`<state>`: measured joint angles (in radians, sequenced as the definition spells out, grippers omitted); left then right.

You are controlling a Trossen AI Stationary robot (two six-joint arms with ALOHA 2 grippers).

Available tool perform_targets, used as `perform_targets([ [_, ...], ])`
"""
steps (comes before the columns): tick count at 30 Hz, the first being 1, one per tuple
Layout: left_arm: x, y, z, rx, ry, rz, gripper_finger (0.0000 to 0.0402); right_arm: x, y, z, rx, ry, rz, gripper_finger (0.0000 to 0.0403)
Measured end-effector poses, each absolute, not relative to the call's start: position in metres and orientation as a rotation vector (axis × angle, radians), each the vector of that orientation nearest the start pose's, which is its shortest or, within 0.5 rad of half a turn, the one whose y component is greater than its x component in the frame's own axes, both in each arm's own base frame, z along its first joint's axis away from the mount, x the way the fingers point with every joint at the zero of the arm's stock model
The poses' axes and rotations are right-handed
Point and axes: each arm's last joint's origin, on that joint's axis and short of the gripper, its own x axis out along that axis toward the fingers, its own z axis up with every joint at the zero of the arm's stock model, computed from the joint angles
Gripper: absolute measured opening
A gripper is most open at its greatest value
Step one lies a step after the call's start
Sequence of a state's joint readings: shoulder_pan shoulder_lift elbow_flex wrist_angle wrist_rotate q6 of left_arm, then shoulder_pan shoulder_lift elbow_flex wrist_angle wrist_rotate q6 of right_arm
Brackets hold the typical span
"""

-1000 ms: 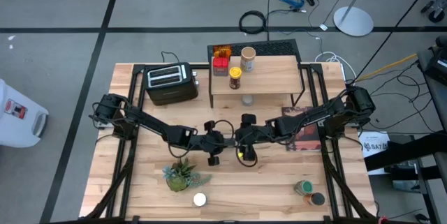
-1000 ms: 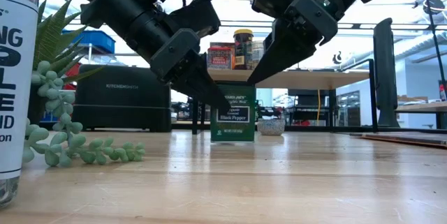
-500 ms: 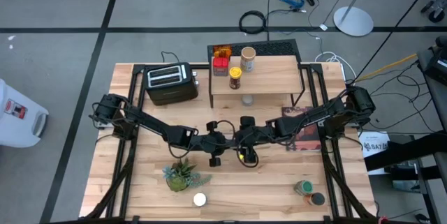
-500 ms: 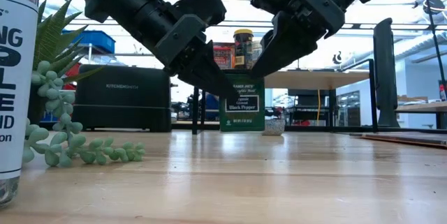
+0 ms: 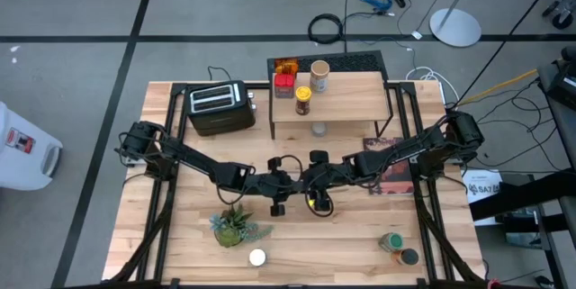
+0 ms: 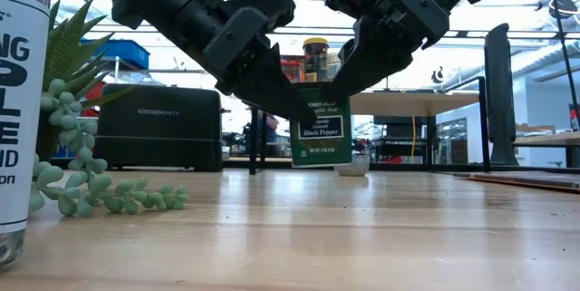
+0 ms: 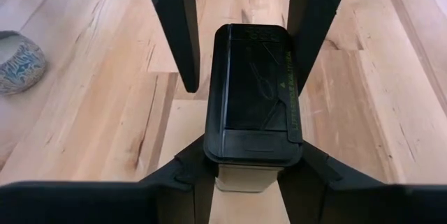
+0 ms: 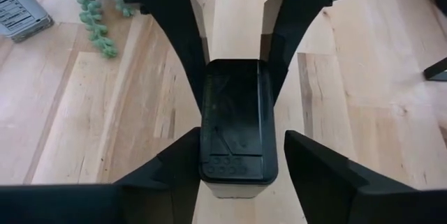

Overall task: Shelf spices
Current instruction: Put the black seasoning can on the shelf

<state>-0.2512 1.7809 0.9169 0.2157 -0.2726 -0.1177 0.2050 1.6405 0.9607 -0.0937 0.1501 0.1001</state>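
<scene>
High view: four spices already stand on the shelf, namely the amber jar, red tin, yellow-lidded jar and tan-lidded jar. A small cup sits on the tabletop just in front of the shelf. One white-capped container lies near the plant, and two more containers wait at the near right corner.

The dark tin is mid-handover, lifted clear of the tabletop at centre. The left gripper pinches it between its fingers. The right gripper straddles the tin, one finger touching its side and the other apart from it.

By my count about half the job is done; this tin and three others remain.
</scene>
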Motion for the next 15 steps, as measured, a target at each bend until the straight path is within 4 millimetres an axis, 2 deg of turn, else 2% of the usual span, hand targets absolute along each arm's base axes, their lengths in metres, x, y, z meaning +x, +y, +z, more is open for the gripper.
perform_targets([
  [15, 0.3465, -0.081, 0.1563, 0.054, 0.631, 0.051, 0.0134, 0.3294, 0.0644, 0.1918, -0.04, 0.765, 0.017, 0.0124],
])
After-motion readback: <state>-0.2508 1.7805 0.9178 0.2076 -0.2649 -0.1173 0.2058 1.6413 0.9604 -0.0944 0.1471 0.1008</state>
